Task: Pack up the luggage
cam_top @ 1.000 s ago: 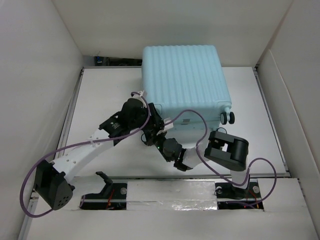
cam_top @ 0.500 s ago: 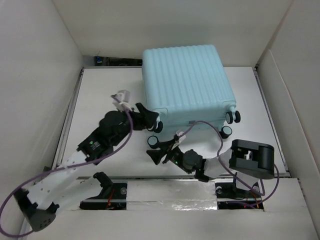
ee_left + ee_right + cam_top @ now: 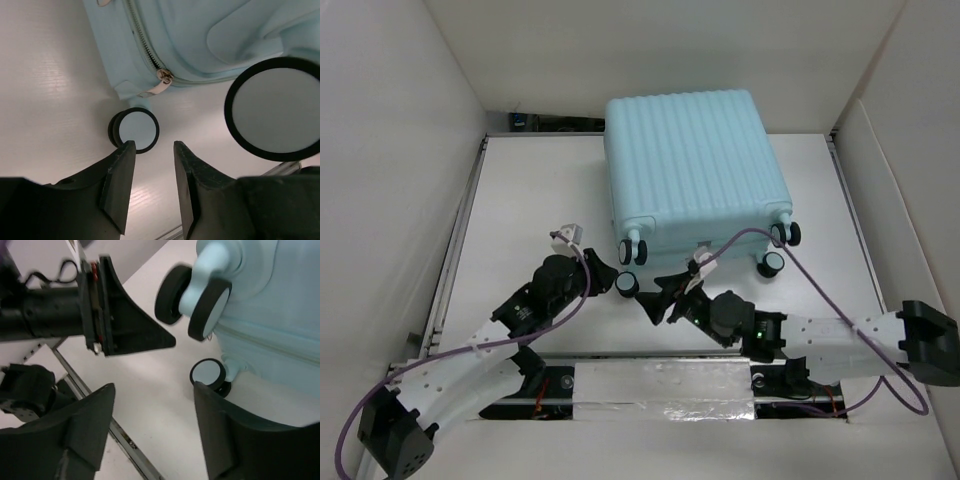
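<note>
A white tabletop sits boxed in by plain white walls. There is one piece of luggage and two arms. The luggage is pale aqua with a ribbed shell. It lies closed and flat at the far middle of the tabletop, its four black-and-white wheels facing the arms. The left fingers stand slightly apart and empty, just short of a wheel. The right fingers are spread wide and empty, near the wheeled end.
</note>
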Controlling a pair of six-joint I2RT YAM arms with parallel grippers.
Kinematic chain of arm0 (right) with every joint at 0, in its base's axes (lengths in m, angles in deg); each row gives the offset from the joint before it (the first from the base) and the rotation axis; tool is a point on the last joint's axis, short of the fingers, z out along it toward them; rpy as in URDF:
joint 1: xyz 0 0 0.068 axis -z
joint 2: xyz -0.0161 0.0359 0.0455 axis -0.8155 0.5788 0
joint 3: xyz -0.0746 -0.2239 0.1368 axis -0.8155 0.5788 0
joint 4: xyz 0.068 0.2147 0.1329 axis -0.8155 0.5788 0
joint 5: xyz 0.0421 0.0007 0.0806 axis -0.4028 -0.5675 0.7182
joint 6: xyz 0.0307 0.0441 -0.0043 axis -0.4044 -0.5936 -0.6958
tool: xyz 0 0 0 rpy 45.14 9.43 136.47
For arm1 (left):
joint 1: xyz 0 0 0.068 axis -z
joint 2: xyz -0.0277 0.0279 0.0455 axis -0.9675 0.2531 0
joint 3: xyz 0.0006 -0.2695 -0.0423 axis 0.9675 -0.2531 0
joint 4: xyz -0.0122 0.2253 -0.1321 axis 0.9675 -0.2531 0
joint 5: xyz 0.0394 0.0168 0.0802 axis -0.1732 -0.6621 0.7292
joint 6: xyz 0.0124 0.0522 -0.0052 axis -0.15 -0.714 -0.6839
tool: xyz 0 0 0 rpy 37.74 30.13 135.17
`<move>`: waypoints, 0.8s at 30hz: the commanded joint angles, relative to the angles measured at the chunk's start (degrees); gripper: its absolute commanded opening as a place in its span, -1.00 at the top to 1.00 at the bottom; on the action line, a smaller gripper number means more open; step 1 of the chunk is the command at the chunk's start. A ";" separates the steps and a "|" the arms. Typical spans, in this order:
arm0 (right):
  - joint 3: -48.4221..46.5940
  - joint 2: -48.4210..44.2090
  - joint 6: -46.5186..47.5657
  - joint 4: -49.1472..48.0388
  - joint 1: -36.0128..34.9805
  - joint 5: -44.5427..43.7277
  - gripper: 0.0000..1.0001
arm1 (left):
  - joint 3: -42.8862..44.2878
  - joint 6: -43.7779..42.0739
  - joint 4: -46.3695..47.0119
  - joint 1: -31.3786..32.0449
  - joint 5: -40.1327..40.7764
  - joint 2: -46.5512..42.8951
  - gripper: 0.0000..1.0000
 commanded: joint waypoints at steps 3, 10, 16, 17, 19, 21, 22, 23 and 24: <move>-7.51 -5.43 5.09 16.84 1.36 -5.70 -0.55 | 1.04 -2.69 12.03 -0.15 -3.28 2.76 0.30; -14.70 -1.50 5.97 20.35 6.54 -2.10 -0.84 | 0.95 -4.79 19.33 -0.15 -3.55 10.67 0.09; -23.16 6.86 6.85 24.32 9.97 -0.35 -1.00 | 2.45 -7.26 22.75 -0.15 0.84 15.78 0.01; -24.38 8.52 6.94 23.97 9.98 0.18 -1.00 | 2.53 -8.04 23.37 -0.15 1.28 16.13 0.01; -25.27 10.11 6.68 23.35 10.67 1.24 -1.00 | 2.80 -8.84 24.34 -0.15 2.34 17.62 0.03; -26.41 12.48 6.24 23.00 11.29 1.76 -1.00 | 3.06 -9.63 25.13 -0.15 3.57 19.11 0.07; -26.68 13.28 5.98 22.74 12.25 2.29 -1.00 | 2.89 -9.98 26.96 -0.15 3.75 19.64 0.08; -27.11 14.16 5.80 22.47 13.48 3.08 -0.99 | 2.63 -10.51 28.03 -0.15 3.84 20.08 0.10; -27.55 15.03 5.36 22.56 13.49 4.30 -0.99 | 2.62 -11.30 28.91 -0.15 4.53 21.04 0.11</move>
